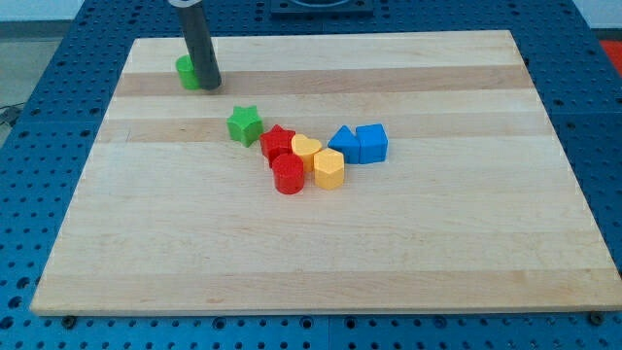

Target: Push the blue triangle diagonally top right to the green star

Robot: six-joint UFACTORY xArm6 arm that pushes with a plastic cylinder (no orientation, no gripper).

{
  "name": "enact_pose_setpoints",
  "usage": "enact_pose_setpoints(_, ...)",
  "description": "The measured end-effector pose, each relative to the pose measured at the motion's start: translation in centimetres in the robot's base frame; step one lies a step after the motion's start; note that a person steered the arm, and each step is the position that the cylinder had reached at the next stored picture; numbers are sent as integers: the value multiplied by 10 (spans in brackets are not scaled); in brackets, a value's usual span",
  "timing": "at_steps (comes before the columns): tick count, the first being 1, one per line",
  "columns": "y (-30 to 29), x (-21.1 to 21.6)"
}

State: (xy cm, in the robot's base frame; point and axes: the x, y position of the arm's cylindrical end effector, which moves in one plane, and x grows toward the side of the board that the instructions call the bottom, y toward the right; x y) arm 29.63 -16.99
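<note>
The blue triangle [343, 143] lies right of the board's middle, touching a blue cube [371, 142] on its right. The green star [245, 124] lies to the left, at the upper left of the cluster. My tip [211, 86] rests near the view's top left, well away from the blue triangle and up-left of the green star. It stands right beside a green block [187, 72] whose shape is partly hidden by the rod.
Between star and triangle sit a red star [278, 143], a yellow heart [306, 149], a red cylinder [289, 175] and a yellow hexagon [328, 168], packed together. The wooden board [321, 262] lies on a blue perforated table.
</note>
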Motion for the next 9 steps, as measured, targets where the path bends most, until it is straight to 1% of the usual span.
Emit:
enact_pose_setpoints(2, -22, 0)
enact_pose_setpoints(3, -24, -2)
enact_pose_setpoints(4, 10, 0)
enact_pose_setpoints(6, 33, 0)
enact_pose_setpoints(7, 79, 0)
enact_pose_setpoints(8, 108, 3)
enact_pose_setpoints(9, 138, 34)
